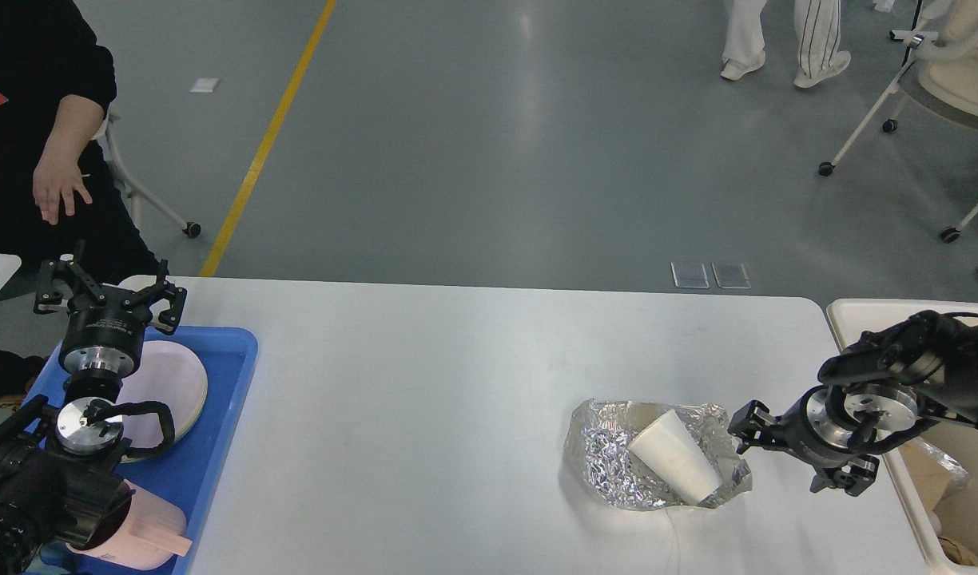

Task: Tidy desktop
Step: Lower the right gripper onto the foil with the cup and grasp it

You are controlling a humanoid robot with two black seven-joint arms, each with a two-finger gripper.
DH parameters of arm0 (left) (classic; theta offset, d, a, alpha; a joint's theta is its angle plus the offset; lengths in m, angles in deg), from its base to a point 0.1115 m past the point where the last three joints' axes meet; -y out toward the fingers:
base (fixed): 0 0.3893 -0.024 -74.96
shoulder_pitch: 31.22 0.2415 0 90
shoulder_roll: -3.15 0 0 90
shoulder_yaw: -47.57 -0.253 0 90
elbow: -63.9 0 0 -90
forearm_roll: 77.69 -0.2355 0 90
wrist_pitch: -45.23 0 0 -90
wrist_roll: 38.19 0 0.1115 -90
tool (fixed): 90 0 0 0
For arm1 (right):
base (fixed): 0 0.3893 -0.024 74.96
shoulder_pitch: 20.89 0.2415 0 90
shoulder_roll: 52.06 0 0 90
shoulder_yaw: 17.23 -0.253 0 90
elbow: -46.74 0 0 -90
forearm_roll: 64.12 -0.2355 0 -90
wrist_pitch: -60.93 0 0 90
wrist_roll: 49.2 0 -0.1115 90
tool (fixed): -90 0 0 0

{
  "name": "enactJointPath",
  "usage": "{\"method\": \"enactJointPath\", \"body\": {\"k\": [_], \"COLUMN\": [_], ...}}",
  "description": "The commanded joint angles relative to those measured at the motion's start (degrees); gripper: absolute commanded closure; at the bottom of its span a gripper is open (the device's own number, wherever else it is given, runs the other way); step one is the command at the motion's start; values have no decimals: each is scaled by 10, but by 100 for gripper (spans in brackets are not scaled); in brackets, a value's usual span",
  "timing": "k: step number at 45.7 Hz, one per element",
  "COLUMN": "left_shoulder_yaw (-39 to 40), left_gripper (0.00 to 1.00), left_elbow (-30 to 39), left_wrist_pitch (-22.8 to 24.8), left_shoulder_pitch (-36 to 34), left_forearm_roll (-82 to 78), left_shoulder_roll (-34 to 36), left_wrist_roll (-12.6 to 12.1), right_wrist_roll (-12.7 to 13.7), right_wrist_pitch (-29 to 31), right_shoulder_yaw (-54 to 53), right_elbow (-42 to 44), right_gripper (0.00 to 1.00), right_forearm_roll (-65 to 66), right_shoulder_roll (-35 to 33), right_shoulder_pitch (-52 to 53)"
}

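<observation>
Right tool (785, 455), jaws spread and empty, low beside crumpled silver foil sheet (609, 455) holding a tipped white paper cup (674, 457), right side of white rectangular desk (425, 415). Approach step; next, close on foil edge. Left tool (109, 287) open, empty.

Place: robot test lab / open hall
Floor: grey coated concrete (489, 144), yellow lane line (269, 136) upper left
Furniture: wheeled chair (928, 72) upper right
People: bystanders standing at frame edges
</observation>
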Motion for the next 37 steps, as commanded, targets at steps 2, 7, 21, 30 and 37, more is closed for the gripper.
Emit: {"method": "enactJointPath", "body": {"k": [2,7,21,30,37], "left_shoulder_yaw": [0,0,0,0,0], "left_gripper": [4,4,4,4,4], "left_elbow": [0,0,0,0,0], "left_wrist_pitch": [0,0,0,0,0], "left_shoulder_pitch": [0,0,0,0,0], "left_forearm_roll": [0,0,0,0,0], "left_shoulder_roll": [0,0,0,0,0], "left_wrist_roll": [0,0,0,0,0], "right_wrist_roll": [0,0,1,1,1], "right_wrist_pitch": [-9,-10,-12,-49,-48], "right_shoulder_yaw": [-1,-2,-17,-19,-20], "right_elbow": [2,7,7,6,0], "right_gripper": [0,0,1,5,27], "right_forearm_roll": [0,0,0,0,-1], "right_shoulder_roll": [8,12,20,33,33], "right_shoulder_pitch": [-14,-19,-32,-47,-49]}}
